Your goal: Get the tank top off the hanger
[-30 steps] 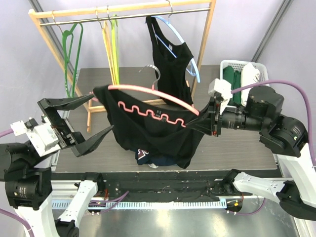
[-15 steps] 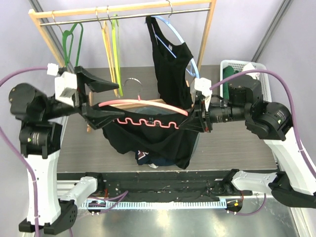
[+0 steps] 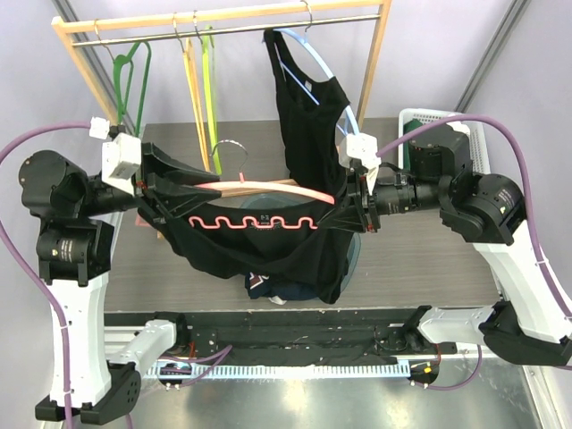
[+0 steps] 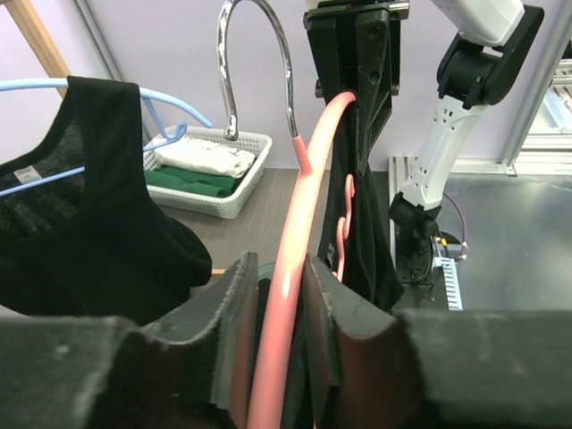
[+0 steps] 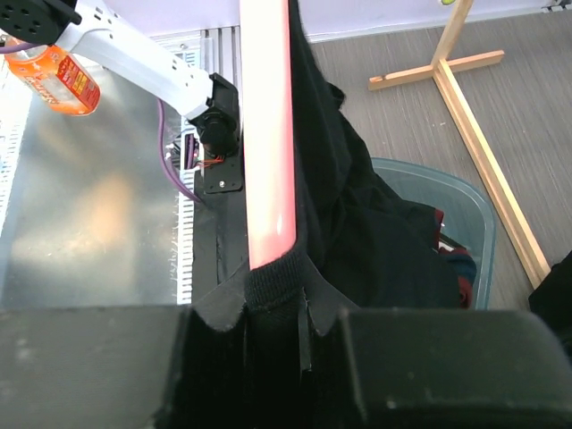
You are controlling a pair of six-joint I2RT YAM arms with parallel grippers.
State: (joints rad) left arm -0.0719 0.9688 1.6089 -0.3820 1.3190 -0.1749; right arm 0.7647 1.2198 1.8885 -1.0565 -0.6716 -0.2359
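A pink hanger [image 3: 268, 186] with a wavy lower bar hangs level in mid-air between my two grippers, and the black tank top [image 3: 268, 255] droops from it. My left gripper [image 3: 198, 189] is closing on the hanger's left arm. In the left wrist view the pink bar [image 4: 299, 232] runs up between the fingers of that gripper [image 4: 281, 286], with the tank top [image 4: 366, 232] beyond. My right gripper [image 3: 350, 213] holds the right end. There its fingers [image 5: 273, 299] pinch the tank top's ribbed strap [image 5: 277, 277] over the tip of the hanger [image 5: 266, 134].
Behind stands a wooden clothes rack [image 3: 223, 16] with green hangers [image 3: 134, 71], yellow-green hangers [image 3: 206, 80] and another black top on a blue hanger [image 3: 308, 107]. A white basket of folded clothes [image 3: 433, 134] sits at the right. A bin with garments [image 3: 268, 286] lies under the tank top.
My left gripper swung up from the lower left to the hanger's left end and is closing on it. The hanger came level and shifted slightly left with the right gripper.
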